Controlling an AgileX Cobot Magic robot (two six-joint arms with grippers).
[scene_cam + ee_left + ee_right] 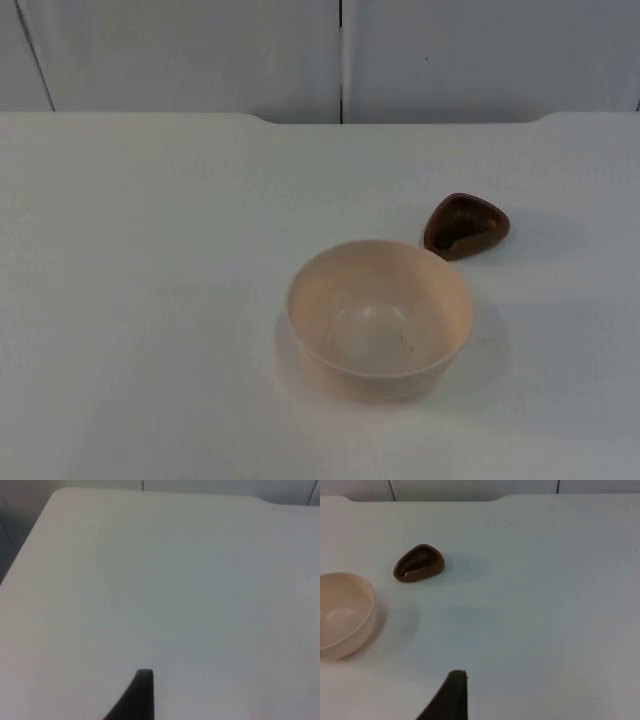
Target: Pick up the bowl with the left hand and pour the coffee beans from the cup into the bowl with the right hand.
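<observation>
On the white table (pixel 150 300), nearest the camera in the top view, stands the bowl (pixel 380 318), a pale peach round bowl sitting upright with its mouth open and its inside bare, a soft shine on the bottom. Just beyond the bowl, on its far right side, sits the cup (pixel 466 226), a small dark brown vessel with a rounded, almost triangular rim; it stands very close to the bowl's far rim, but the two do not touch. Dark contents lie inside the cup, though single coffee beans cannot be made out. Farther from the bowl, the table runs back to its far edge, and behind that rises the grey partition wall (pixel 200 50), split by a dark vertical seam. In the right wrist view the bowl (pixel 342 614) and the cup (pixel 419 563) both stand on the table, the cup beyond the bowl and apart from it there, and the right gripper (pixel 451 696) hangs above bare table well away from the bowl, holding nothing; one black fingertip shows, so how far its jaws stand apart cannot be told. In the left wrist view the left gripper (pixel 136 696) hangs over bare table too, gripping nothing, with one black fingertip visible and its opening likewise impossible to judge.
</observation>
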